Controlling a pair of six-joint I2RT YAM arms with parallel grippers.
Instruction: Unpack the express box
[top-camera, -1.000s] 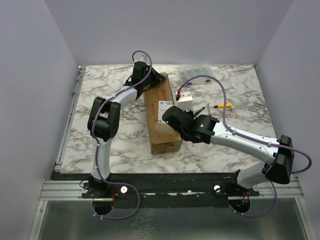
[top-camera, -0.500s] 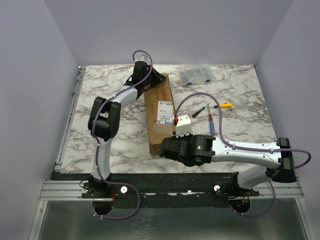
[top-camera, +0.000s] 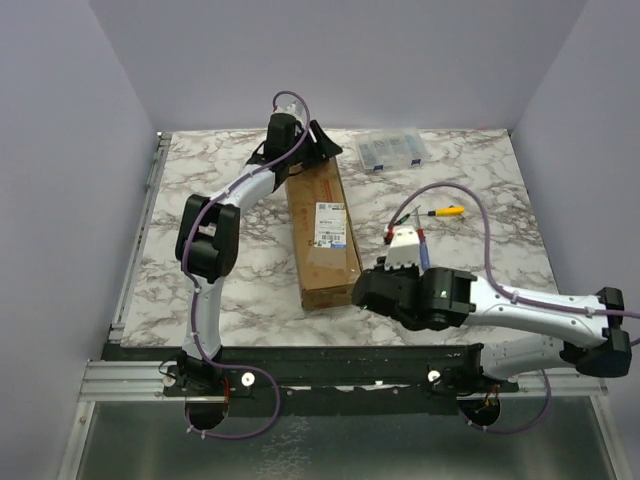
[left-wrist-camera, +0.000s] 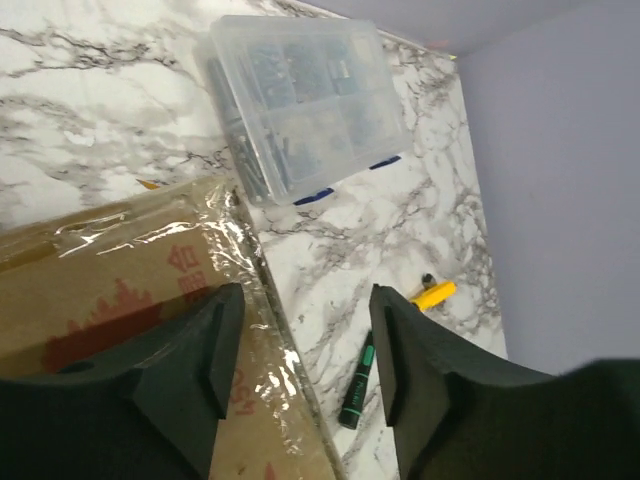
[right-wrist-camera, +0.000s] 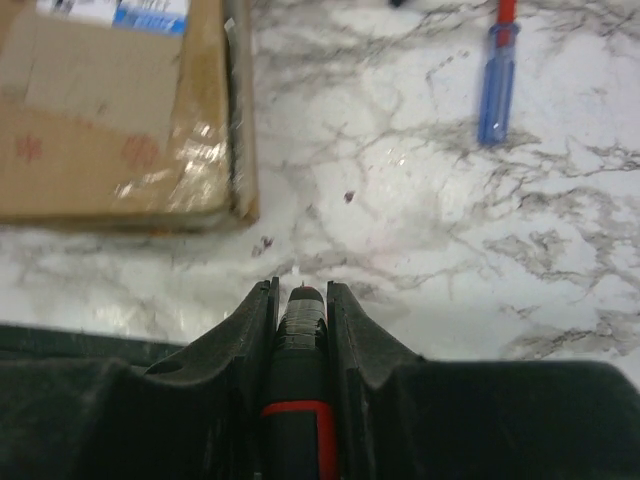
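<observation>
Box (top-camera: 322, 235) mid-table, tape looks uncut, nothing unpacked yet; right gripper (right-wrist-camera: 301, 292) clamps a black red-banded tool (right-wrist-camera: 298, 340) just off its near corner, left gripper (left-wrist-camera: 305, 305) gapes empty over the far corner.

Red printed signs are seen on the express box (left-wrist-camera: 110, 275), but they are too blurry to be read. Tiny print is seen on its white label (top-camera: 331, 224), too small to be read.

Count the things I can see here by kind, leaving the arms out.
Box: 1
Clear case: 1
Loose tools: 3 (yellow, green, blue)
Held tool, in right pincer: 1
Total: 6
</observation>
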